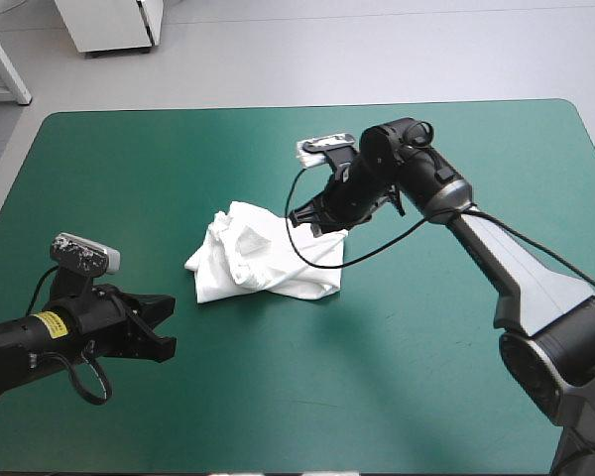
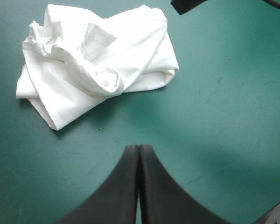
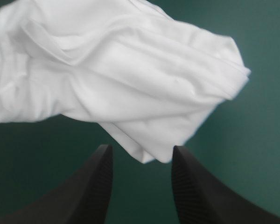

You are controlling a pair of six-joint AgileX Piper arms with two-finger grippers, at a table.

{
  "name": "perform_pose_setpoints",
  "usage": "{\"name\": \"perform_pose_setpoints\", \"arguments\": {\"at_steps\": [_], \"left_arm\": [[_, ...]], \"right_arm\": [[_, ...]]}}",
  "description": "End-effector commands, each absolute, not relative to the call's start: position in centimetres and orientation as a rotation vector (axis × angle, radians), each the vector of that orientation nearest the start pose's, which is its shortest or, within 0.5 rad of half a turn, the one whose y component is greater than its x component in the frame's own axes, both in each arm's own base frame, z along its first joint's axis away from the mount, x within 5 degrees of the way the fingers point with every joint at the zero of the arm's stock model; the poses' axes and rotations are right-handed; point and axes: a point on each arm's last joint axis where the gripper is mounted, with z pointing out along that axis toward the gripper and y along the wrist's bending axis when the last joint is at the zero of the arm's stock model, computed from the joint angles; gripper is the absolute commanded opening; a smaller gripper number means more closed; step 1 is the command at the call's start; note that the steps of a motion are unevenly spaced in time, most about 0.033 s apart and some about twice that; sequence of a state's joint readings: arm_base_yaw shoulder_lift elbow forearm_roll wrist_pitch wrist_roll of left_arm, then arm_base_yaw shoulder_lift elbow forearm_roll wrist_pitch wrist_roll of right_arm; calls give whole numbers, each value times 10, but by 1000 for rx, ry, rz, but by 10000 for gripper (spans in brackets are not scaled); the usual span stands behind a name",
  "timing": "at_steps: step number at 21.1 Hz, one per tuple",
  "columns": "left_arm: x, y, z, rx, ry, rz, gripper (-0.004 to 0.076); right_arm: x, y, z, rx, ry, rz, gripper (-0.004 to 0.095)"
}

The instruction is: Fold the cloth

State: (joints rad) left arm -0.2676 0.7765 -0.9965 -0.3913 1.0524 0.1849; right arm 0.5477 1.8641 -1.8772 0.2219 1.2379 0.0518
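The white T-shirt [image 1: 266, 260] lies as a crumpled heap near the middle of the teal-green cover. My right gripper [image 1: 315, 220] hovers well above the heap's far right corner. It is open in the right wrist view [image 3: 142, 151], with a folded corner of the T-shirt [image 3: 130, 88] showing between its fingertips. My left gripper [image 1: 165, 323] hovers near the table's front left, well short of the heap. Its fingers meet in one arch [image 2: 138, 147], shut on nothing, and the T-shirt [image 2: 98, 60] lies ahead of it.
One finger of the right gripper [image 2: 186, 5] shows beyond the heap in the left wrist view. The table's far edge [image 1: 307, 107] runs behind the right arm. Teal-green cover [image 1: 426, 377] stretches from the heap to the front and right edges.
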Motion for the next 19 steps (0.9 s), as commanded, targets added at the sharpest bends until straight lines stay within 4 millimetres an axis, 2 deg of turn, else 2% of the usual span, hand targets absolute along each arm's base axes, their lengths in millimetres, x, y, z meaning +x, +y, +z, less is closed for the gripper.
{"name": "perform_pose_setpoints", "arguments": {"at_steps": [1, 5, 8, 10, 19], "left_arm": [[111, -63, 402, 433, 2159, -571, -9], [111, -63, 401, 436, 2164, -571, -9], [110, -64, 400, 440, 2178, -574, -9], [110, -64, 400, 440, 2178, -574, -9], [111, -63, 401, 436, 2169, -570, -9]], "right_arm": [[327, 202, 366, -578, 2621, 512, 391], [334, 197, 352, -533, 2597, 607, 403], [344, 197, 320, -481, 2651, 655, 489], [350, 199, 301, -488, 2702, 639, 494], [366, 210, 261, -458, 2767, 687, 484]]}}
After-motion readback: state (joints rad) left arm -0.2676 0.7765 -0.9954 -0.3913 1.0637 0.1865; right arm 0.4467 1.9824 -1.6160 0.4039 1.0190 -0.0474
